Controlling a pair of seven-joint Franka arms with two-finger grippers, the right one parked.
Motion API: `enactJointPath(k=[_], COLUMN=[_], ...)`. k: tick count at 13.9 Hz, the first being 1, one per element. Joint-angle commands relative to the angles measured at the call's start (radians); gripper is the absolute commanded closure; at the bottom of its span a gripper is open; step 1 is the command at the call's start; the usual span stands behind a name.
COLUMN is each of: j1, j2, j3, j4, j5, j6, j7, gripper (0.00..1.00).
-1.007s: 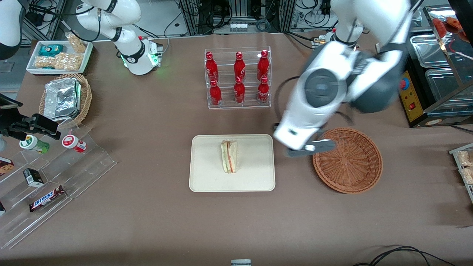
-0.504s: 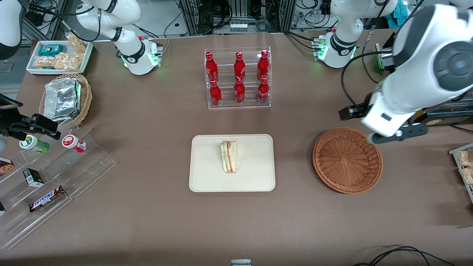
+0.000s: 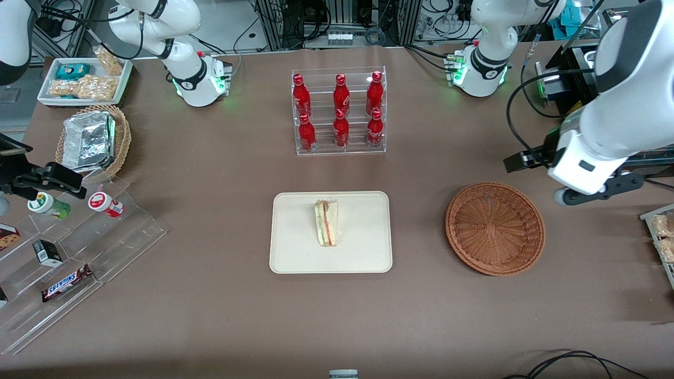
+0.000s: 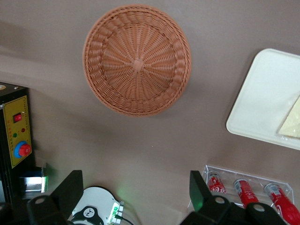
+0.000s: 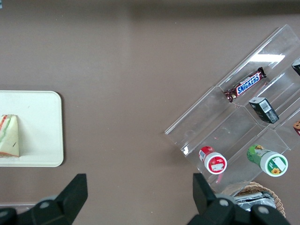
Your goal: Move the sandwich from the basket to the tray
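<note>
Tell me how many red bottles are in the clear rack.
6. In the clear rack, three red bottles stand in the row farther from the front camera and three in the nearer row. None seems hidden.

"SNICKERS" reads on the chocolate bar (image 5: 244, 85) (lying on the clear stepped display stand (image 5: 243, 117)).

Overhead front view; downward wrist views
</note>
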Motion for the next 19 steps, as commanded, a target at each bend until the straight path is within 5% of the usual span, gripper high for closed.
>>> enactJointPath(k=[1,6,11,19], j1=[0.019,0.013,-0.005,-0.024], j2=[-0.068,-0.122,-0.338,-0.341], j3=[-0.005,-0.001,0.064,0.189], j4=[-0.04,-0.082,-0.388,-0.324], j5=[-0.019,-0.023,-0.089,-0.094], j6=[-0.005,-0.052,0.13,0.046], j7=[0.008,0.01,0.031,0.14], gripper=[0.0,0.0,0.0,0.0])
